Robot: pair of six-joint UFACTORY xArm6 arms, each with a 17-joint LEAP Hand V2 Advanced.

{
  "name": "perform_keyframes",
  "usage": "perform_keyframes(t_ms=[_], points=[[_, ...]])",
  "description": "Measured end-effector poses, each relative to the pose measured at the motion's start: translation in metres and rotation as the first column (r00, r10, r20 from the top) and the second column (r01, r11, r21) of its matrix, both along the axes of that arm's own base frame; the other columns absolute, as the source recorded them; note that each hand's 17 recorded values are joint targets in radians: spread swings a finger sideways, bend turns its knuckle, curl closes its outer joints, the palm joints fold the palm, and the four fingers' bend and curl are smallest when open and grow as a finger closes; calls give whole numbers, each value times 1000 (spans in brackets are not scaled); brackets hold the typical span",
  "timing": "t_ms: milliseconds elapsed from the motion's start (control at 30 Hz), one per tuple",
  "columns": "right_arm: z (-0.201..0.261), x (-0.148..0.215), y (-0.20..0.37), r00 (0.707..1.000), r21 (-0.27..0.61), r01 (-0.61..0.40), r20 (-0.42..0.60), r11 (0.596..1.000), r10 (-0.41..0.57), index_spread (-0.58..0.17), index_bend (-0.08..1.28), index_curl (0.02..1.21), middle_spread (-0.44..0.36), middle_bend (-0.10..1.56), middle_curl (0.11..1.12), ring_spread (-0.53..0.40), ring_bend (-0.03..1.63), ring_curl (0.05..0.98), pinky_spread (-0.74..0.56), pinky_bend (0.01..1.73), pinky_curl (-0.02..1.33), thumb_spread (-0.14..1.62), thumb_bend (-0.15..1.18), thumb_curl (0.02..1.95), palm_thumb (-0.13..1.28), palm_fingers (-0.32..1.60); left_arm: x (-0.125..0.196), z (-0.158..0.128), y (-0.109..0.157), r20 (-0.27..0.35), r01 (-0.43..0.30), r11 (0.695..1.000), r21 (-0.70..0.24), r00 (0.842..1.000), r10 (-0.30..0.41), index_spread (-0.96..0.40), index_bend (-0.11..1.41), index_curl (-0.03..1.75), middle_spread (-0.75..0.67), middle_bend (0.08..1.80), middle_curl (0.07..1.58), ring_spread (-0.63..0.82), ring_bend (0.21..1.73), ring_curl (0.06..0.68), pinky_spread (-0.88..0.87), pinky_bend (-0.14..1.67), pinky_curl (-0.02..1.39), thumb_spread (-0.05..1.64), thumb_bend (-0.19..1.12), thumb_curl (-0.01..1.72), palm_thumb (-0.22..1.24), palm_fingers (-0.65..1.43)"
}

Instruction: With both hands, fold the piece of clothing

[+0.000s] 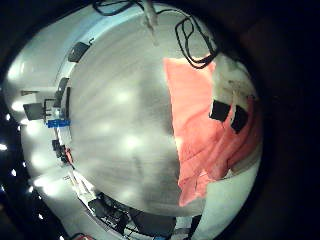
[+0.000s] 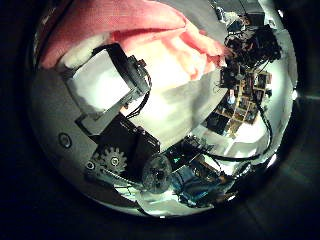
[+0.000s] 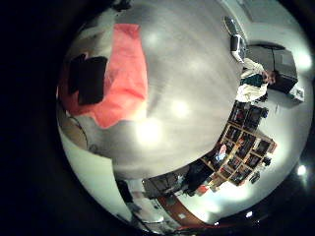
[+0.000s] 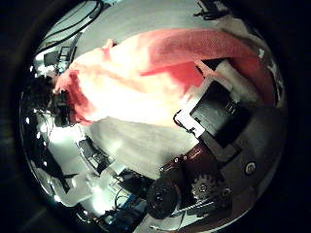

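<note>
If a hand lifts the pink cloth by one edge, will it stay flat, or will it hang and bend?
The pink cloth will probably hang and bend: it already lies in soft folds and wrinkles on the grey table. It looks thin, so it is likely light. It may slide when pushed, since the table looks smooth, but that is only a guess.

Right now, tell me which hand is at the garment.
Both: the left hand and the right hand each have fingers over the garment; nothing sets them apart.
</note>
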State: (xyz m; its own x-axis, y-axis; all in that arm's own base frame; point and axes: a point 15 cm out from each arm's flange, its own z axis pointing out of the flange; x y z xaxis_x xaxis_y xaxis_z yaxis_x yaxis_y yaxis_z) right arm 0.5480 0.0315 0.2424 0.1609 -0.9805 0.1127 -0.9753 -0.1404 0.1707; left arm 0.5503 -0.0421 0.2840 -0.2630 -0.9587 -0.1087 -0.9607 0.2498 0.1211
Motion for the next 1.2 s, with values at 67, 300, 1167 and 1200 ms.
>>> perform_keyframes(t_ms=[67, 300, 1167, 1200], points=[[-10, 7, -3, 1000, -16, 0, 9, 1000, 0, -302, 1110, 916, -182, 1269, 929, -261, 1372, 860, -177, 1241, 1028, 1079, -15, 901, 906, 880, 4, -7, 5, 1, -6, 1000, 23, 1000, 5, -782, 511, 1202, -493, 1080, 876, -418, 1369, 561, -598, 1091, 670, 1061, -17, 597, 755, 1010], [-19, 26, -10, 998, -26, 15, 68, 1000, -13, -327, 978, 898, -198, 1249, 921, -274, 1390, 857, -211, 1227, 1058, 1185, -24, 791, 820, 740, 20, -16, 15, 44, -31, 997, 71, 999, 28, -771, 474, 1208, -496, 1072, 892, -426, 1370, 565, -613, 1039, 692, 1078, -30, 561, 709, 959], [120, -5, -59, 947, 3, 54, 317, 999, -52, -415, 432, 542, -265, 644, 561, -229, 879, 503, -142, 619, 667, 1408, -5, 407, 658, 134, -50, 71, 13, 171, -56, 997, -55, 983, 65, -145, 197, 769, 27, 335, 518, 72, 822, 336, 162, 465, 545, 1160, -20, 371, 501, 80], [117, -12, -61, 955, 0, 52, 292, 999, -49, -416, 438, 538, -272, 647, 555, -223, 840, 487, -113, 585, 647, 1410, -4, 402, 663, 126, -61, 64, 12, 153, -50, 997, -62, 986, 59, -140, 194, 755, 26, 328, 511, 79, 811, 330, 174, 453, 537, 1160, -20, 369, 501, 91]])
